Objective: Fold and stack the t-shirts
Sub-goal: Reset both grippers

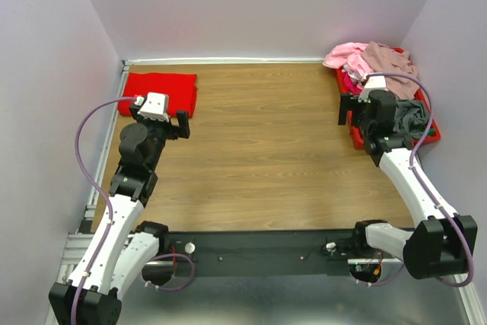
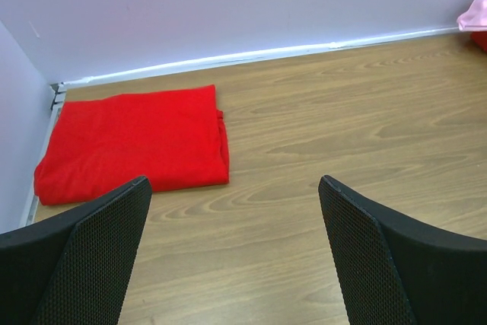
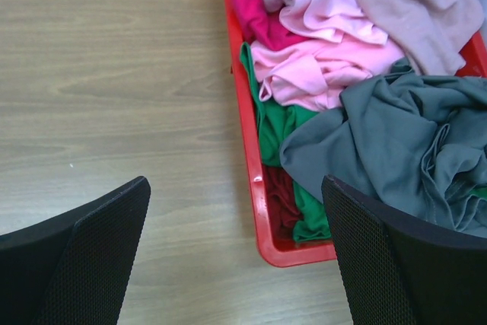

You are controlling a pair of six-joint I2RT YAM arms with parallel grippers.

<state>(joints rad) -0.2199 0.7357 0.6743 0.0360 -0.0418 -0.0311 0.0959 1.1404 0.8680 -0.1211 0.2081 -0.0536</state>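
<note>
**A:** Where do the shirts lie?

**B:** The red shirt is folded flat in the far left corner of the worktop, close to the back wall and the side wall. The left fingers hang just on its near side, spread wide and holding nothing. The other shirts are heaped loose in the tray at the far right.

**A:** And the right fingers?

**B:** Spread wide too, and empty. They hover over the tray's near left corner, one finger above bare wood and the other above the grey shirt.

**A:** So the next pick, I'd guess. How would you do it well?

**B:** I'd take the grey one, since it sits on top at the near end. Pinch one raised fold, shallow, so the green shirt and pink shirt beside it stay behind. Lift straight up until the cloth clears the rim, then carry it left.

**A:** Is there room to work?

**B:** The middle of the worktop is open wood, which looks ample for spreading a shirt. The tight spots are the tray rim under the fingers and the right wall just beside the tray. I'd also keep the loose cloth off the folded red shirt.
</note>
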